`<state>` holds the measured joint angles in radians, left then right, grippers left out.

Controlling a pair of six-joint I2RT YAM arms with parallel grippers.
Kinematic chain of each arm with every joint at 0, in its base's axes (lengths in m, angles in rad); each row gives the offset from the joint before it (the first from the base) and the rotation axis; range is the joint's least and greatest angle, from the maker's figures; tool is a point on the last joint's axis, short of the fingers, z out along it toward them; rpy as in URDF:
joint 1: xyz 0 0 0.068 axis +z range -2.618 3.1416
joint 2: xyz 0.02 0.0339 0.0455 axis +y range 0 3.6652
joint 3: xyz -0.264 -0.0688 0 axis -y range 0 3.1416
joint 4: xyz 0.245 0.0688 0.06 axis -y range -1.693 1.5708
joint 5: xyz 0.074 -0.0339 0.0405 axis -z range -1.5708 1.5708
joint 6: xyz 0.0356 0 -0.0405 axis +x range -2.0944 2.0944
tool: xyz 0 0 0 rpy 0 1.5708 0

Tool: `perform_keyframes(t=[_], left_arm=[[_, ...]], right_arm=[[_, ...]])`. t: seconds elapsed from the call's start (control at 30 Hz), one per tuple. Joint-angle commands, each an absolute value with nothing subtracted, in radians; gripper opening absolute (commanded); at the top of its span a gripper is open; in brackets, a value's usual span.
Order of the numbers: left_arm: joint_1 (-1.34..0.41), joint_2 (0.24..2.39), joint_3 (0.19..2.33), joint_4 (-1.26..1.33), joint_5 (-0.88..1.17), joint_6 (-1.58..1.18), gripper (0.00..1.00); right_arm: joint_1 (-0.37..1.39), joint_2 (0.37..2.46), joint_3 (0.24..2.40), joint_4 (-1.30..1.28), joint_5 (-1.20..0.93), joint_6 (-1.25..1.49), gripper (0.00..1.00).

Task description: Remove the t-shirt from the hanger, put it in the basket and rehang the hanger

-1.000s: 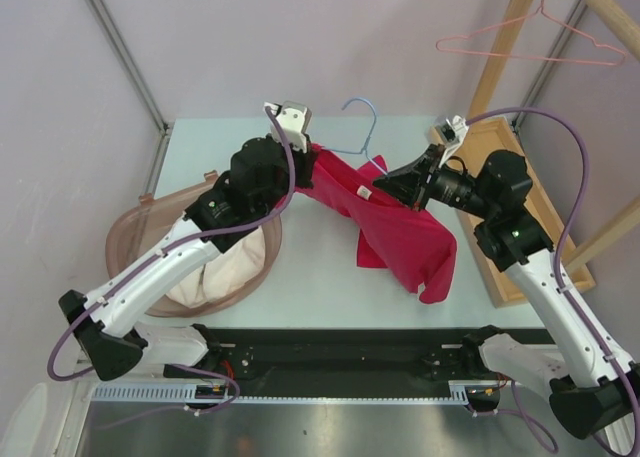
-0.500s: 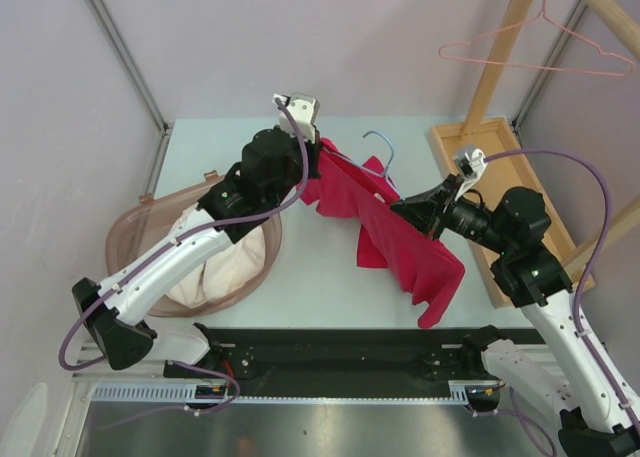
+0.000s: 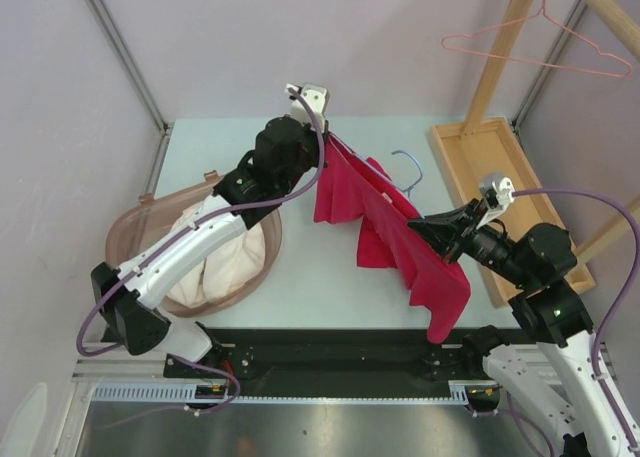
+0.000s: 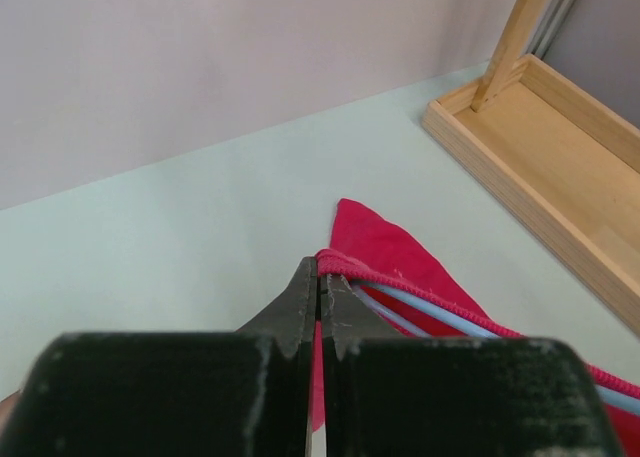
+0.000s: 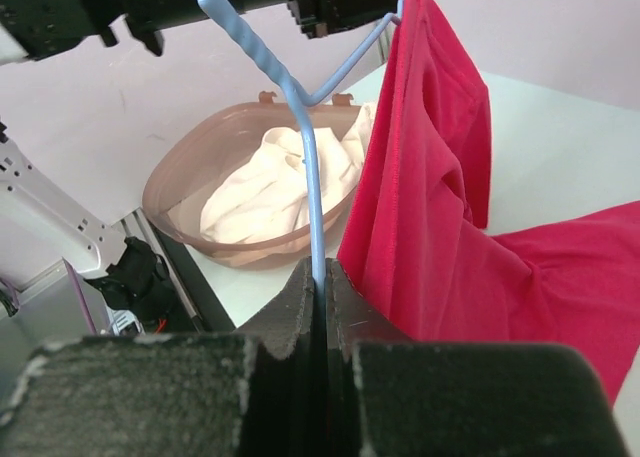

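two white-shelled arms [image 3: 190, 252], black joint housings [image 3: 285, 152], purple cables [image 3: 84, 329], black end effectors [image 4: 318, 275]

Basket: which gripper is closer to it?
Left. The left gripper is just beyond the far-right rim of the basket, pinching the t-shirt; the right gripper sits farther right, at the t-shirt, gripping the hanger.

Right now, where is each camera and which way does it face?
Top external: above, behind the bases, looking down on the table; left arm and right arm show.
Left wrist: on the left gripper, facing the wooden tray; shut on the t-shirt.
Right wrist: on the right gripper, facing the basket; clamping the hanger.
All share the t-shirt.
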<state>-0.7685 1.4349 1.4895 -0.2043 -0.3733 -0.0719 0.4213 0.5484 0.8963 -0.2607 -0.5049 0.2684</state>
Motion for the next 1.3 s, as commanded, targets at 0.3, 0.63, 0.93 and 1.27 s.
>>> perform_keyframes(t=[0.3, 0.63, 0.93, 1.27], left_arm=[[-0.658, 1.506, 1.591, -0.209, -0.336, -0.103, 0.01], [-0.657, 1.48, 1.539, -0.202, -0.095, -0.17, 0.0], [-0.657, 1.48, 1.503, -0.192, 0.055, -0.25, 0.0], [-0.657, 1.494, 1.48, -0.235, 0.156, -0.272, 0.0]], right_arm=[[0.422, 0.434, 0.891, -0.29, -0.442, 0.271, 0.0], [0.422, 0.489, 0.773, 0.044, -0.316, 0.393, 0.0], [0.439, 0.716, 0.787, 0.351, -0.27, 0.428, 0.0], [0.48, 1.023, 0.962, 0.496, -0.175, 0.397, 0.0]])
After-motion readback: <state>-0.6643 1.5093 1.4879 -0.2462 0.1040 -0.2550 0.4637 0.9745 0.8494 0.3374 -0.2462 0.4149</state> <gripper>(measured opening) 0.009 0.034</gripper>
